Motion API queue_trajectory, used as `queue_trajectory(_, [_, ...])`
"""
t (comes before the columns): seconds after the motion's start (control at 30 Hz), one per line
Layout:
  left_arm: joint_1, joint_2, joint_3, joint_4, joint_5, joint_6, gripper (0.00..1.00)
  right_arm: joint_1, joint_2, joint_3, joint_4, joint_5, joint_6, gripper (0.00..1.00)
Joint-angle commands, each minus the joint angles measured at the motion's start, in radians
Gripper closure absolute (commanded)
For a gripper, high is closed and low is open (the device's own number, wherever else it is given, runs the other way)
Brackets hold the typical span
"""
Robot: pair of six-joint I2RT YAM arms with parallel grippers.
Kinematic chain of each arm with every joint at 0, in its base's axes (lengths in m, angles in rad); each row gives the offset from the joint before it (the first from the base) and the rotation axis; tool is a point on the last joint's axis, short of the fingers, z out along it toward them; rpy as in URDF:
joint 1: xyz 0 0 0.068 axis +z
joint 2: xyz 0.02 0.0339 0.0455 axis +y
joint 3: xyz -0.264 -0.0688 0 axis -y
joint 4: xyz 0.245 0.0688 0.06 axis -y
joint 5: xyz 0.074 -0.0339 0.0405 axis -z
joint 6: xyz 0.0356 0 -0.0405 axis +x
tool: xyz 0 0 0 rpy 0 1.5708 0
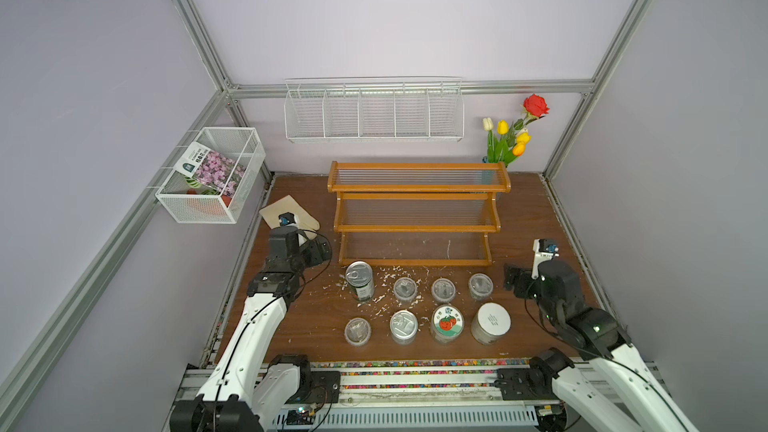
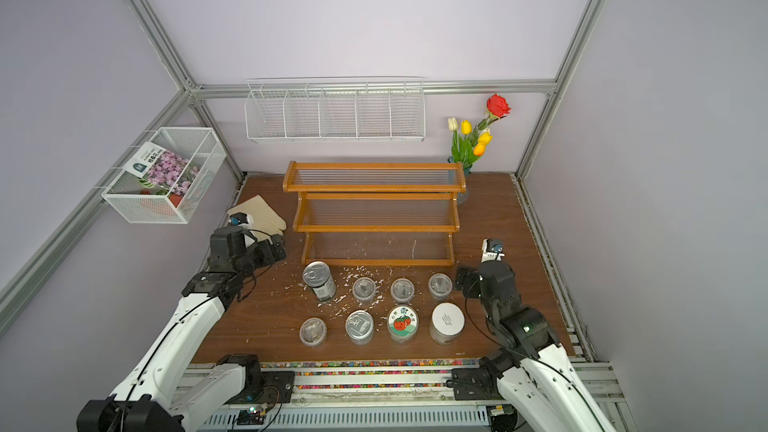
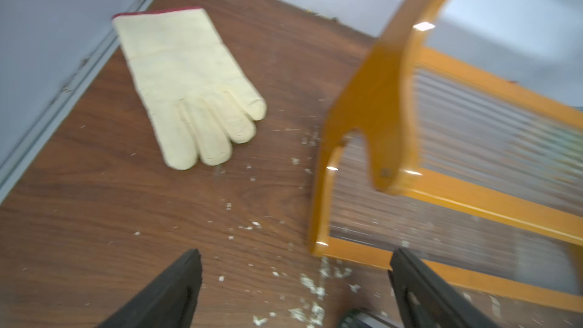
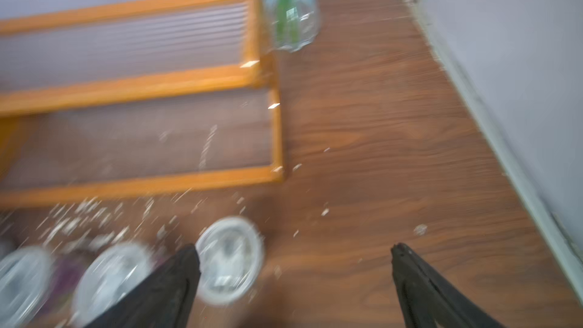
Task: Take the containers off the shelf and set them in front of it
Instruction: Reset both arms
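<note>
A: Shelf status?

B: Shelf (image 1: 417, 228) sits at the back middle of the table (image 1: 536, 218), all three tiers bare. The containers (image 1: 443, 289) are all on the table in front of it, eight in two rows of four.

A: Layout?

B: Row nearer the shelf, from the left side: tall silver tin (image 1: 359, 280), left clear tub (image 1: 405, 288), middle clear tub (image 2: 402, 289), right clear tub (image 1: 481, 286). Row nearer the robot: front clear tub (image 1: 358, 331), short silver tin (image 1: 403, 326), red-fruit jar (image 1: 447, 323), white-lidded jar (image 1: 491, 322). All upright, none touching its neighbour.

A: Grippers?

B: Left gripper (image 3: 296, 251): fingers spread wide, gripping nothing, only table, white flecks (image 1: 390, 276) and the rim of the tall silver tin showing between them. It hangs just off the shelf's left end, behind the tall silver tin (a cream glove (image 3: 189, 89) lies flat further toward the left wall).

Right gripper (image 4: 295, 247): fingers equally wide, nothing held, wood and the right clear tub showing between them. It's off the shelf's right front corner. The right clear tub is just beside one finger, seen inside the gap (wrist view is blurred, cannot tell if they touch).

A: Anything else?

B: Flecks are thickest around the row nearer the shelf. Glass vase (image 4: 291, 17) with flowers (image 1: 511, 135) stands behind the shelf's right end.
</note>
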Motion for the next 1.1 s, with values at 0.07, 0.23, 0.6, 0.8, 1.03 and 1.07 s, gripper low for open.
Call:
queue_trajectory(0.07, [0.014, 0.091, -0.118, 0.308, -0.127, 0.053, 0.01, -0.167, 0.168, -0.153, 0.491, -0.116, -0.197, 0.03])
queue_trajectory(0.23, [0.014, 0.166, -0.256, 0.653, -0.264, 0.129, 0.0, -0.264, 0.403, -0.251, 0.904, -0.127, -0.203, 0.02])
queue_trajectory(0.6, [0.04, 0.36, -0.275, 1.01, -0.216, 0.243, 0.01, -0.318, 0.827, -0.25, 1.39, -0.213, -0.244, 0.02])
queue_trajectory(0.8, [0.071, 0.418, -0.214, 0.975, -0.099, 0.25, 0.01, -0.318, 0.866, -0.239, 1.406, -0.223, -0.249, 0.02])
queue_trajectory(1.03, [0.072, 0.502, -0.276, 1.191, -0.049, 0.247, 0.0, -0.317, 0.908, -0.234, 1.426, -0.296, -0.28, 0.02])
queue_trajectory(1.07, [0.072, 0.492, -0.293, 1.2, -0.051, 0.238, 0.0, -0.318, 0.934, -0.247, 1.465, -0.297, -0.284, 0.01])
